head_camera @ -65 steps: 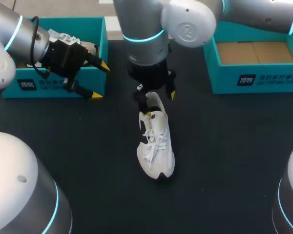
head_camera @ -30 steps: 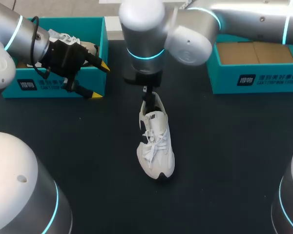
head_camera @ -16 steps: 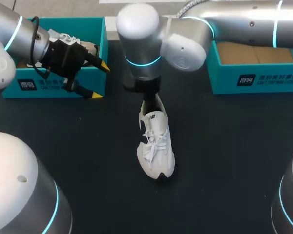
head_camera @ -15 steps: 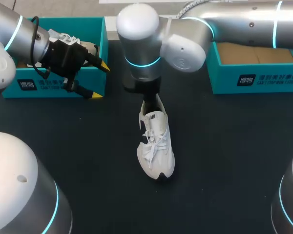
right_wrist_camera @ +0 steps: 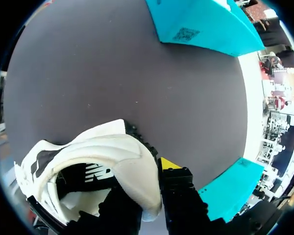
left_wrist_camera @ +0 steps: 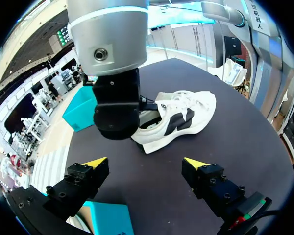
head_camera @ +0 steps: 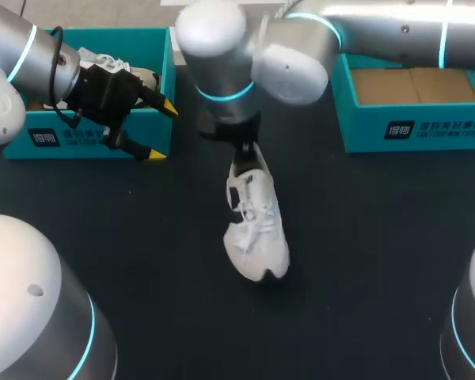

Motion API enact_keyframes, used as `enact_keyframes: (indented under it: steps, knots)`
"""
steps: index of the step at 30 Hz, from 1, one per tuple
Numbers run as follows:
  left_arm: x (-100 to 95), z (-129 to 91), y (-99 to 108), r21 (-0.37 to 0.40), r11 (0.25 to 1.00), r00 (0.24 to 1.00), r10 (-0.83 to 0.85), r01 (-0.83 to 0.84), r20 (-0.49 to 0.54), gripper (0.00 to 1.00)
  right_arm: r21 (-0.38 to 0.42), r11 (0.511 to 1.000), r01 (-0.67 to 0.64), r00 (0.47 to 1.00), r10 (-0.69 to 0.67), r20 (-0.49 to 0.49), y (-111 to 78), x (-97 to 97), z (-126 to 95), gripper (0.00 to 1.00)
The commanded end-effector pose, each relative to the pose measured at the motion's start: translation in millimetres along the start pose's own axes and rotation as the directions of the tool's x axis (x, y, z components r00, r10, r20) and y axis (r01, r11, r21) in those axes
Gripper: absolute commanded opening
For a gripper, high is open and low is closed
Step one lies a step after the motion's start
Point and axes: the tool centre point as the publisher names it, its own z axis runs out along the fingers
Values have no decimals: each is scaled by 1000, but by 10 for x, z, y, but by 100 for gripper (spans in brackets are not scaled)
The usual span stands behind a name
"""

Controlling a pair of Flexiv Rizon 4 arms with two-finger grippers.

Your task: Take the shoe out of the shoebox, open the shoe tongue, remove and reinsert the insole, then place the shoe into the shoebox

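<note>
Right hand (right_wrist_camera: pixel 146 192) clamps shoe (head_camera: pixel 257 229) heel, one finger inside, one outside.

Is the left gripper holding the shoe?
No, the left gripper is open and empty; the shoe is ahead of it, beyond its tips.

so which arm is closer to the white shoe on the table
Right. The right arm has its jaws clamped on the heel of the shoe. The left arm is off beside the shoebox, jaws open, well apart from the shoe.
</note>
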Motion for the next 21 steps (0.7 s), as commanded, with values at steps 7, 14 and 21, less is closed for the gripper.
enact_keyframes:
  steps: [7, 14, 21]
  knots:
    - [2, 0, 1, -2, 1000, 1000, 0, 0, -1, 100, -55, 998, 39, 999, -40, -13, -353, -379, -1160, 0]
    - [2, 0, 1, -2, 1000, 1000, 0, 0, -1, 100, -137, 990, 37, 996, -26, 82, -569, -784, -1658, 0]
    - [2, 0, 1, -2, 1000, 1000, 0, 0, -1, 100, -104, 995, 1, 992, 12, 126, -588, -848, -1726, 0]
